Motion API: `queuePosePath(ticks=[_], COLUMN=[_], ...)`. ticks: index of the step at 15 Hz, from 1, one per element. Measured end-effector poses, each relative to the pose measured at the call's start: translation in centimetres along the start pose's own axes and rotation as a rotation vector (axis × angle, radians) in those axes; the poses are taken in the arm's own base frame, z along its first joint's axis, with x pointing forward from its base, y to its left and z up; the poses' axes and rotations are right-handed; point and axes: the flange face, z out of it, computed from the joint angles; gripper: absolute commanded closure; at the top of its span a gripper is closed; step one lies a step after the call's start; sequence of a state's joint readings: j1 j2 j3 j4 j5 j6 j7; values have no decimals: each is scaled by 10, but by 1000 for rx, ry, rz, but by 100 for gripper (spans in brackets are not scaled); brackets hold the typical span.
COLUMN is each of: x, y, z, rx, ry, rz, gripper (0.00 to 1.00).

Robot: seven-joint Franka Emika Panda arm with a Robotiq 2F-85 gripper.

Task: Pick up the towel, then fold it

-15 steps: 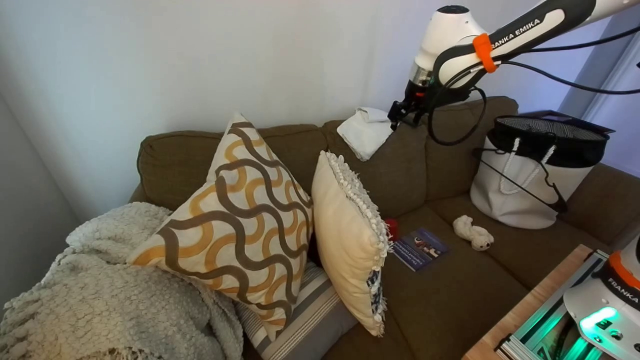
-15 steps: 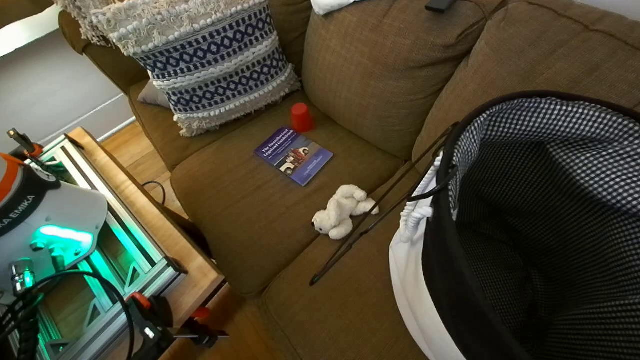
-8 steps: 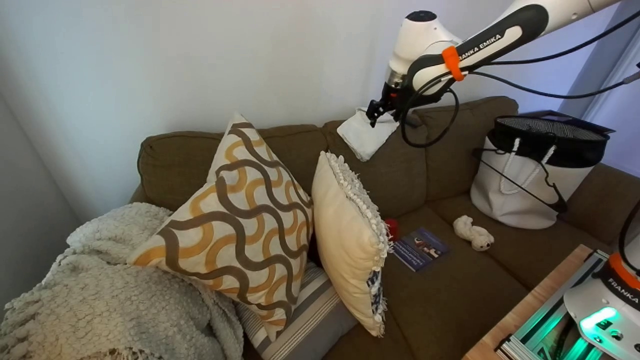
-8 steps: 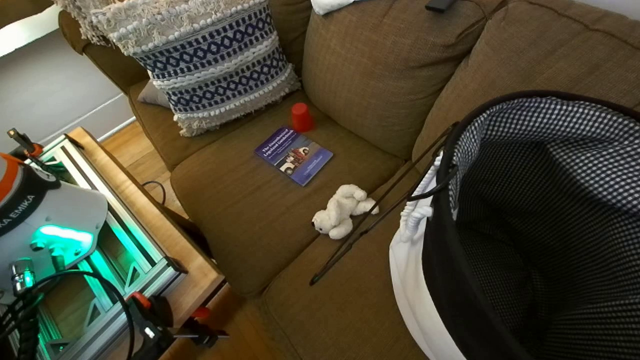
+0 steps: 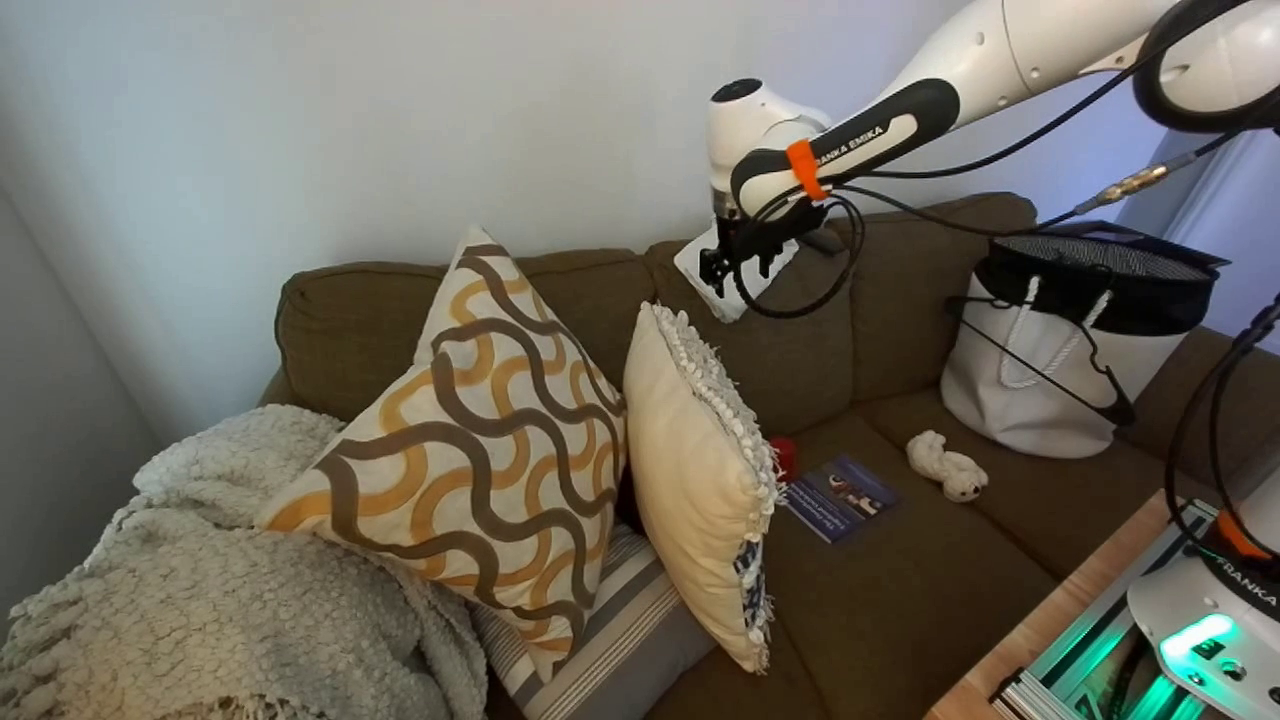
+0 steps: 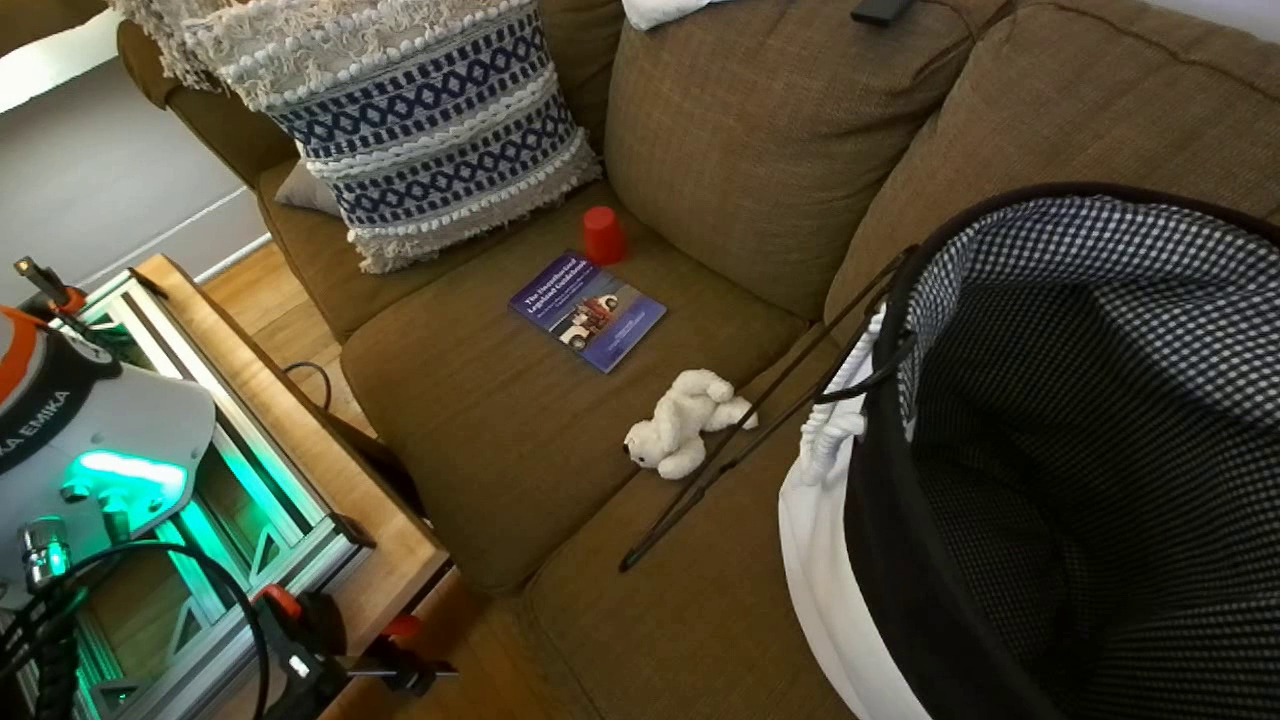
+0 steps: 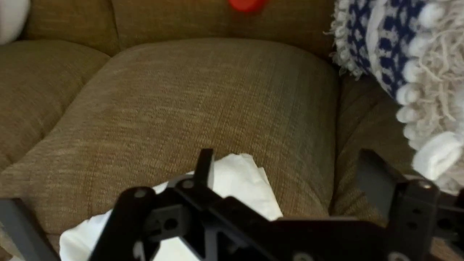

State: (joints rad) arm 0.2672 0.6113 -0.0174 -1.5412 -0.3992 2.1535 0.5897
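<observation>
The white towel (image 5: 690,262) lies draped over the top of the brown sofa's back cushion. Only its lower edge shows in an exterior view (image 6: 660,10). In the wrist view the towel (image 7: 246,185) lies behind and below the left finger, its pointed corner between the fingers. My gripper (image 5: 740,280) hangs in front of the towel in an exterior view and hides its middle. In the wrist view my gripper (image 7: 286,156) is open, fingers wide apart, with nothing held. The right finger is over bare sofa, right of the towel. I cannot tell whether the gripper touches the towel.
A fringed pillow (image 5: 690,480) and a patterned pillow (image 5: 480,450) stand left of the towel. A dark remote (image 6: 882,10) lies on the sofa back. A red cup (image 6: 603,236), book (image 6: 588,311), white plush bear (image 6: 685,425), hanger (image 6: 690,490) and basket (image 6: 830,560) are on the seat.
The arm has moved left and down in an exterior view, from the towel's right side to in front of it. The towel and other objects have not moved.
</observation>
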Motion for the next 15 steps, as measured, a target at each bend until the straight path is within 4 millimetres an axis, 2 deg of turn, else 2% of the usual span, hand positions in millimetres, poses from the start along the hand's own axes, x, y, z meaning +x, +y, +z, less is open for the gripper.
queuePosePath(ticks=[5,9,12,15], x=[28,29,41,48], y=[10,9,11,7], z=[45,42,38,42], rx=[-133,-134,-160,-226], ry=[14,21,150,280], rz=[-22,-14,37,66], gripper=[0,0,0,0])
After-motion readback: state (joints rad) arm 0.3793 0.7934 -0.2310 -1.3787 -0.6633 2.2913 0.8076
